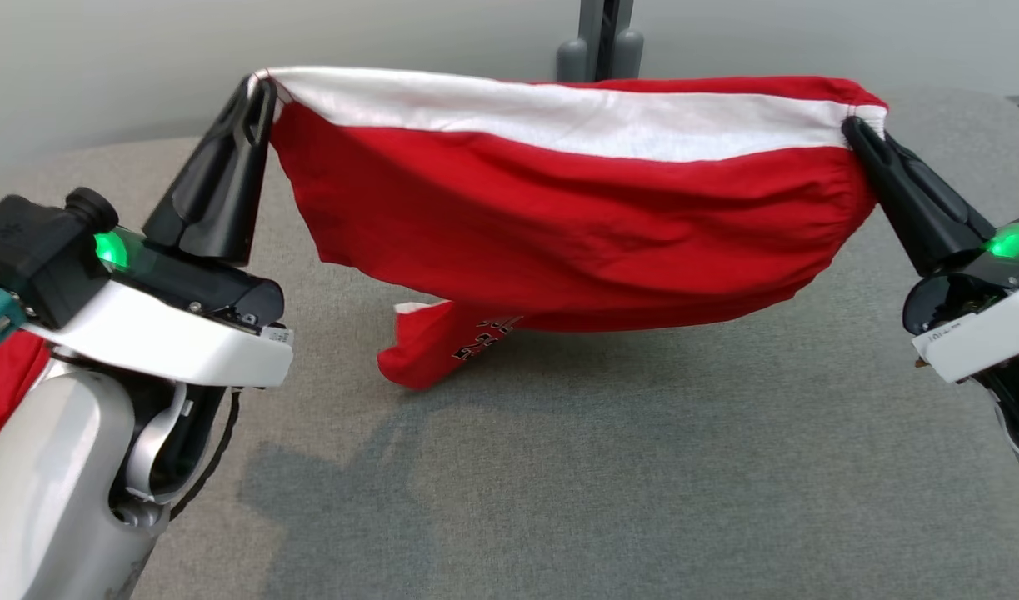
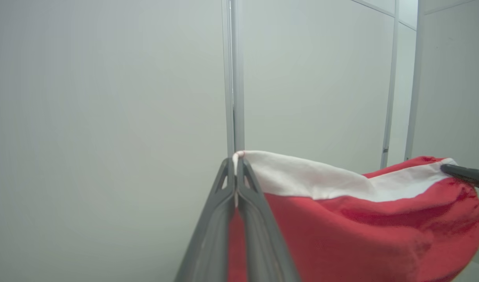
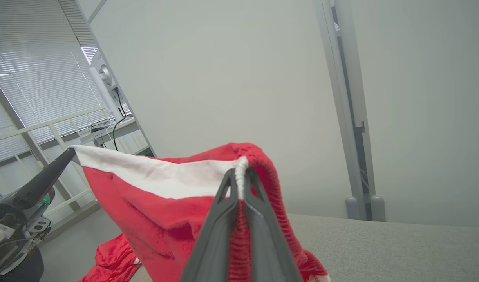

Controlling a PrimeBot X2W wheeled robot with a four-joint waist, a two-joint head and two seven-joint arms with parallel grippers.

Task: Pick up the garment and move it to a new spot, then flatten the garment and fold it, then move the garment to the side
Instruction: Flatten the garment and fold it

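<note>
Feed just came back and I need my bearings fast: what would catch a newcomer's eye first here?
The red garment with a white band hangs stretched across the upper head view. The left gripper pinches its left end and the right gripper its right end, both shut, above the grey table. A printed flap droops from its lower edge toward the table.

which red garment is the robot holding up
The red garment with the white band, stretched between the left gripper and right gripper, both shut on its top edge. The other red cloth lies loose lower down, ungripped.
</note>
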